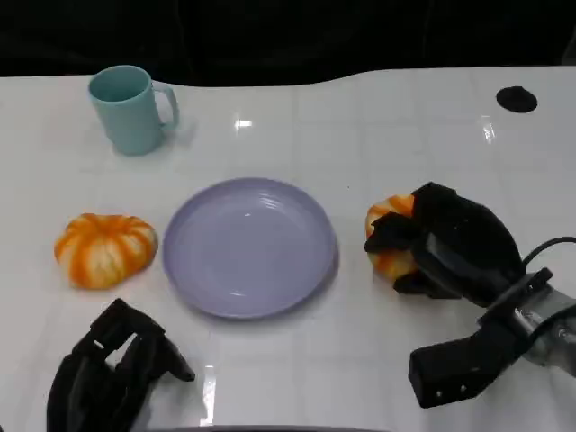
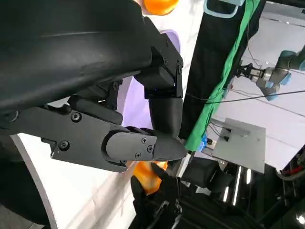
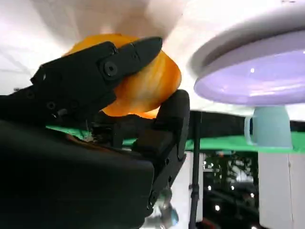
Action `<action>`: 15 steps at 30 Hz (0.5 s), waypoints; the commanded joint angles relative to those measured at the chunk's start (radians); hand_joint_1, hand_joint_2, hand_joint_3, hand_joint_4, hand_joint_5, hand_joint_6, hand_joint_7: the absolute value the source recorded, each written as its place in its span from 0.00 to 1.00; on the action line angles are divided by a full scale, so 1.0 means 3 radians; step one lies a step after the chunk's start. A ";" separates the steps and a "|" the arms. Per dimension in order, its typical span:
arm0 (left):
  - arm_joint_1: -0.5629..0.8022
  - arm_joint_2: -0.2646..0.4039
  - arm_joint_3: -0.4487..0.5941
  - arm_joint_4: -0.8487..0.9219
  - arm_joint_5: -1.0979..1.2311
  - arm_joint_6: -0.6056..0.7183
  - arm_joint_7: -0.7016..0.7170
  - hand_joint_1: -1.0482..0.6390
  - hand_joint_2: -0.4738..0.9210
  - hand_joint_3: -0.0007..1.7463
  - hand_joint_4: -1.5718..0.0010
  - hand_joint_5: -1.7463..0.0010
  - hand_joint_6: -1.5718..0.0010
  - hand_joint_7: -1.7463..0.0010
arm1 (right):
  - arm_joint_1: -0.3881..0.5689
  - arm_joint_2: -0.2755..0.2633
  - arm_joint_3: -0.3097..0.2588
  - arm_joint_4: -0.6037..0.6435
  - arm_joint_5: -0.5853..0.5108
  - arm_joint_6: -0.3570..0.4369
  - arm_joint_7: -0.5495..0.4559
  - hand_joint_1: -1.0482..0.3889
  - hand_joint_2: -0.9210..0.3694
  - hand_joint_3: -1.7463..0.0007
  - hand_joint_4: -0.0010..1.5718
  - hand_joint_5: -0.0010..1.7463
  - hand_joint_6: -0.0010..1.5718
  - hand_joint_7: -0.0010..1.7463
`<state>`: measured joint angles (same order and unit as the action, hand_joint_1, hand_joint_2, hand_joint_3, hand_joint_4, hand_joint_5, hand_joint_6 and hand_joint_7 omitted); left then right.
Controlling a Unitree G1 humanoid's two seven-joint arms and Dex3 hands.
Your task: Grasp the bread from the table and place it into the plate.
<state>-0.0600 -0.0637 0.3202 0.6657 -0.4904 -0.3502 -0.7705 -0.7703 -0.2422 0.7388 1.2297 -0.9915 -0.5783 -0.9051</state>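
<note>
White table (image 1: pixel 378 153), dark backdrop. Right hand (image 1: pixel 432 247) has fingers (image 3: pixel 102 67) wrapped around one bread (image 1: pixel 389 236), on the table just beside the plate (image 1: pixel 250 247), past its right rim. Left hand (image 1: pixel 112 364) holds nothing, fingers shut; second bread (image 1: pixel 105 249) lies beyond its fingertips. Teal mug (image 1: pixel 130 108) far back.

Ceiling lights are being mirrored by the glossy white table (image 1: pixel 378 135) and the smooth lavender plate (image 1: pixel 249 246); a matt black plastic look is being shown by the right robot hand (image 1: pixel 432 247).
</note>
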 commanded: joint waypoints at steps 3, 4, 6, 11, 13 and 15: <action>0.0033 0.0025 0.0008 -0.0070 -0.0020 0.0011 0.0046 0.28 1.00 0.14 0.60 0.00 0.68 0.11 | -0.0062 -0.0043 0.0023 0.0060 0.0034 -0.0078 -0.0126 0.61 0.13 0.59 0.53 1.00 0.37 1.00; 0.0030 0.0027 0.0009 -0.0069 -0.0018 0.0017 0.0055 0.28 1.00 0.14 0.60 0.00 0.68 0.11 | -0.0061 -0.0042 0.0001 0.0062 0.0066 -0.0098 -0.0106 0.60 0.13 0.58 0.53 1.00 0.37 1.00; 0.0023 0.0031 0.0012 -0.0062 -0.0024 0.0031 0.0051 0.28 1.00 0.14 0.59 0.00 0.68 0.12 | -0.0062 -0.0039 -0.0046 0.0058 0.0131 -0.0142 -0.0094 0.59 0.14 0.53 0.53 1.00 0.37 1.00; 0.0015 0.0036 0.0014 -0.0056 -0.0026 0.0055 0.0046 0.28 1.00 0.14 0.59 0.00 0.67 0.12 | -0.0138 -0.0025 -0.0208 -0.0017 0.0319 -0.0296 -0.0030 0.59 0.25 0.42 0.52 1.00 0.35 1.00; 0.0012 0.0034 0.0018 -0.0050 -0.0032 0.0062 0.0039 0.28 1.00 0.14 0.59 0.00 0.67 0.12 | -0.0185 -0.0006 -0.0261 -0.0065 0.0383 -0.0341 0.0065 0.57 0.25 0.41 0.52 1.00 0.35 1.00; 0.0010 0.0032 0.0016 -0.0049 -0.0018 0.0052 0.0052 0.28 1.00 0.14 0.59 0.00 0.67 0.12 | -0.0221 0.0028 -0.0329 -0.0114 0.0481 -0.0415 0.0217 0.57 0.25 0.41 0.52 1.00 0.35 1.00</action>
<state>-0.0575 -0.0660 0.3194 0.6537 -0.4903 -0.3321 -0.7703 -0.8055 -0.2409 0.6710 1.2194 -0.8909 -0.6700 -0.8900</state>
